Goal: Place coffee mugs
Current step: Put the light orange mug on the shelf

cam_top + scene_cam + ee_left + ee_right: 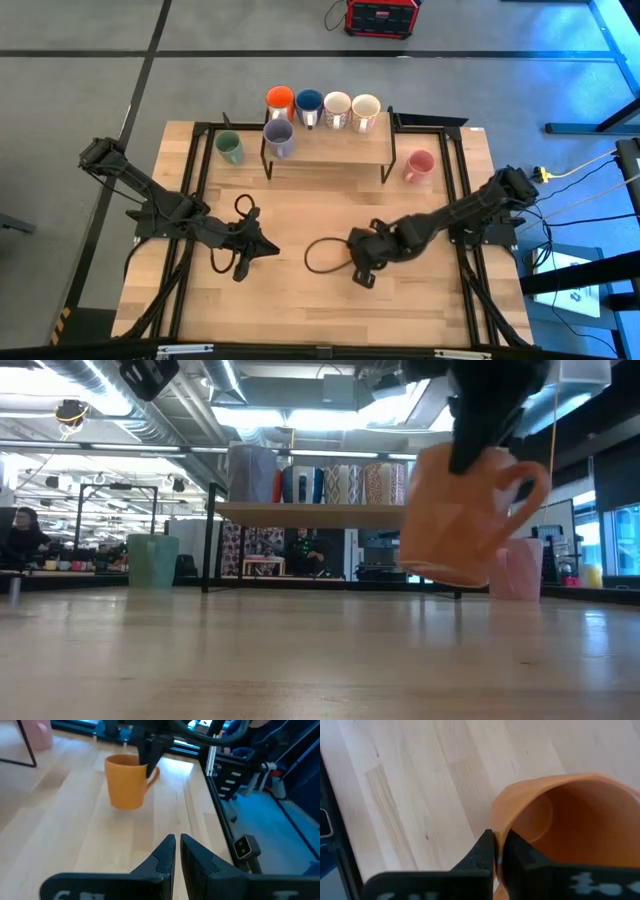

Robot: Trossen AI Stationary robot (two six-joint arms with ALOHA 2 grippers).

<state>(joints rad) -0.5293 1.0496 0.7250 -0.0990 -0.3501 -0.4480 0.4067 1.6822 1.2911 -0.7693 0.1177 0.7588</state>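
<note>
My right tool (498, 851) pinches the rim of the orange mug (570, 830), holding it tilted just above the surface (300, 290). My left tool (175, 851) is closed and empty, high over the surface nearby.

In the high view the right gripper (362, 272) hides the amber mug (462, 515) entirely. The right wrist view cuts off that mug's far rim. Shelf mugs (330, 484) blur together.
</note>
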